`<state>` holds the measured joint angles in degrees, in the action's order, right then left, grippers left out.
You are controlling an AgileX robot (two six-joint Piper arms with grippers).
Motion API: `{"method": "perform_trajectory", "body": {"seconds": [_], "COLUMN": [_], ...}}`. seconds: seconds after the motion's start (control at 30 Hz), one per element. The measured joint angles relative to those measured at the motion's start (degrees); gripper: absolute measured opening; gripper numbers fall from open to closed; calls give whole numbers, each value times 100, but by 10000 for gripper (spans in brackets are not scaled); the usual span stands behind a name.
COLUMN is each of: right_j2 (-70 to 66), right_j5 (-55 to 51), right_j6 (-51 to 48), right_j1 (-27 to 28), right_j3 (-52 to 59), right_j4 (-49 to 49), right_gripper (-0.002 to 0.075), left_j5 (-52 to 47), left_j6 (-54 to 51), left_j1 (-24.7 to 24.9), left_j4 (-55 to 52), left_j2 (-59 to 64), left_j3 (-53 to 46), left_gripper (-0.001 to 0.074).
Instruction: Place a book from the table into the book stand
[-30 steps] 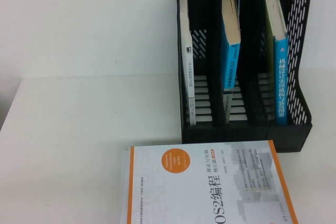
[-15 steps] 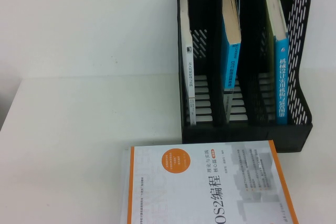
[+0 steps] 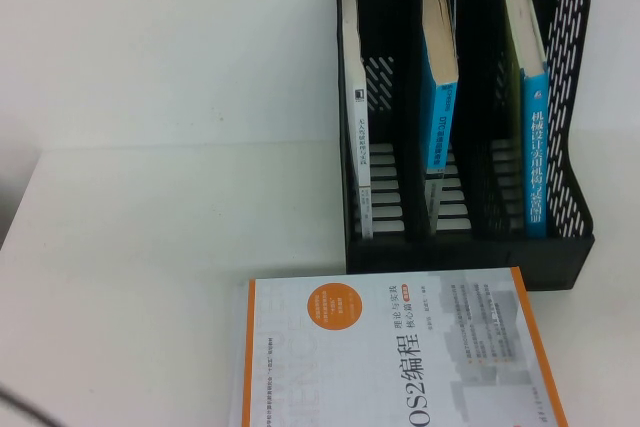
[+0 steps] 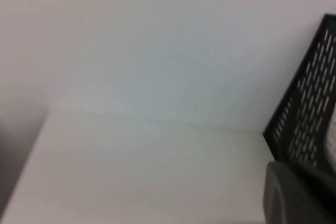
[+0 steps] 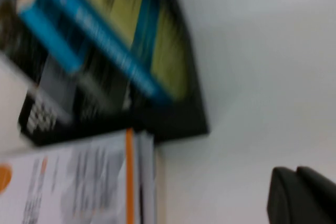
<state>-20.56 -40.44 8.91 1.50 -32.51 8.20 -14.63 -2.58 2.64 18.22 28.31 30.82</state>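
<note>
Book (image 3: 400,357) w/ orange edge lies flat on a book pile on table (image 3: 150,267), just in front of black stand (image 3: 465,257). Left gripper (image 4: 294,195) near stand's side, right gripper (image 5: 302,195) by book; both are shut.

Plain white wall (image 3: 150,37) behind a white table (image 3: 130,247).

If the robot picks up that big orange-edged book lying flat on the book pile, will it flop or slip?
The orange-edged book looks like a wide paperback, so it would probably sag if held by one edge. Its glossy-looking cover may slide. It lies flat, so it won't tip. Neither the left gripper nor the right gripper touches it.
</note>
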Motion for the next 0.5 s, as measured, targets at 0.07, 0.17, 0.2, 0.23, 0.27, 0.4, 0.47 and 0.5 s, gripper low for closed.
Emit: {"method": "perform_trajectory", "body": {"seconds": [0.07,0.17,0.2,0.23,0.27,0.4,0.47,0.5], "right_j2": [-470,-1385,-1720,-2062,-2329,-3310,-3568,-3691], "right_j5": [-144,-246,-244,-244,-230,256,506,578], "right_j6": [-548,-1453,-1733,-2001,-2191,-2818,-2974,-3019], "right_j1": [0,0,0,0,0,-113,-194,-229], "right_j3": [-17,-24,-24,-24,-24,-24,-24,-24], "right_j4": [529,1334,1606,1846,2000,2293,2339,2348], "right_gripper": [-3,-3,-3,-3,-2,1,1,1], "left_j5": [-47,-329,-513,-721,-921,-1375,-1409,-1419], "left_j6": [14,-30,-101,-232,-397,-1414,-1950,-2220], "left_j1": [0,0,0,0,0,0,0,0], "left_j4": [570,1192,1338,1519,1706,2678,3143,3392], "left_j2": [490,1247,1453,1700,1931,2632,2795,2841], "left_j3": [0,0,0,0,15,115,122,122], "left_gripper": [-3,-3,-3,-3,-3,-3,-3,-3]}}
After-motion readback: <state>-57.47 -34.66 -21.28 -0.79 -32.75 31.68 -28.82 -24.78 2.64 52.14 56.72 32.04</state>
